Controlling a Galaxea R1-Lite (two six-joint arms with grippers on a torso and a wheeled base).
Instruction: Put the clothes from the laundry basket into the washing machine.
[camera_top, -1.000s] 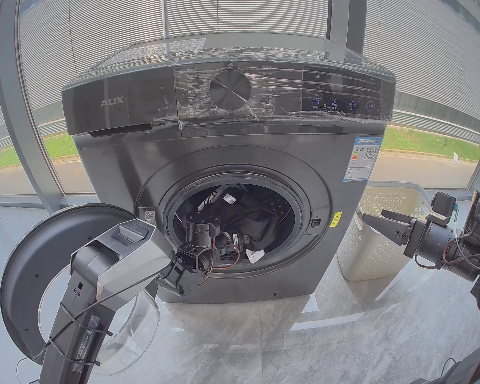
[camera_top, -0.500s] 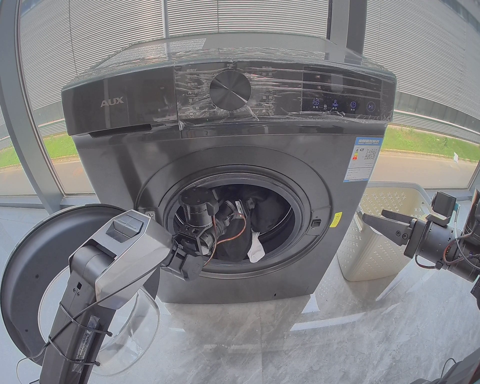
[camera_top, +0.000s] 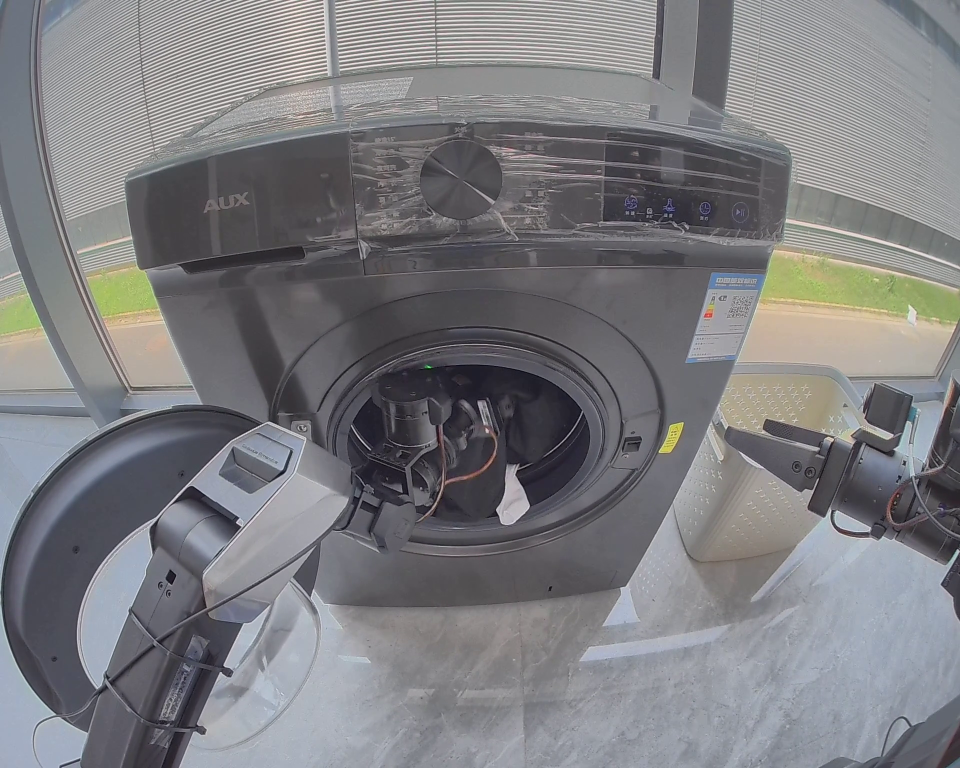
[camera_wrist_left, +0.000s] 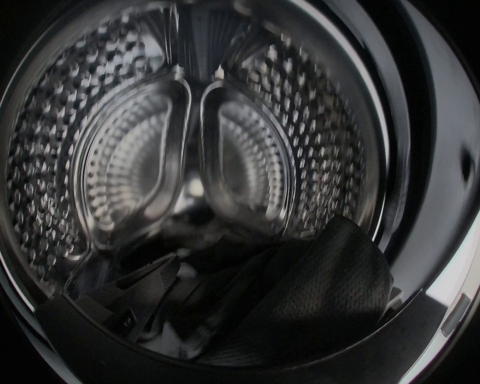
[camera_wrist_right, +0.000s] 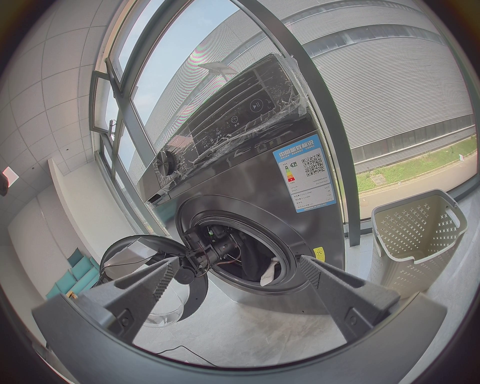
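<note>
Head view: door (camera_top: 60, 560) swung open, my left arm (camera_top: 262, 510) across the mouth of the washing machine (camera_top: 450, 285); dark clothes (camera_wrist_left: 310, 300) low in the drum (camera_wrist_left: 125, 165) by my left tool (camera_top: 478, 422), grip I cannot tell; right tool (camera_top: 748, 432) spread wide, empty, near the laundry basket (camera_top: 742, 505).

Washer (camera_top: 250, 330): glossy metal w/ shiny dimpled steel drum (camera_wrist_left: 310, 125); clothes (camera_wrist_left: 320, 290) matt dark cloth; basket (camera_top: 735, 500) matt plastic.

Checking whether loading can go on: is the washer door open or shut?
Open. The door hangs swung wide beside the opening, and dark clothes lie in the exposed drum.
</note>
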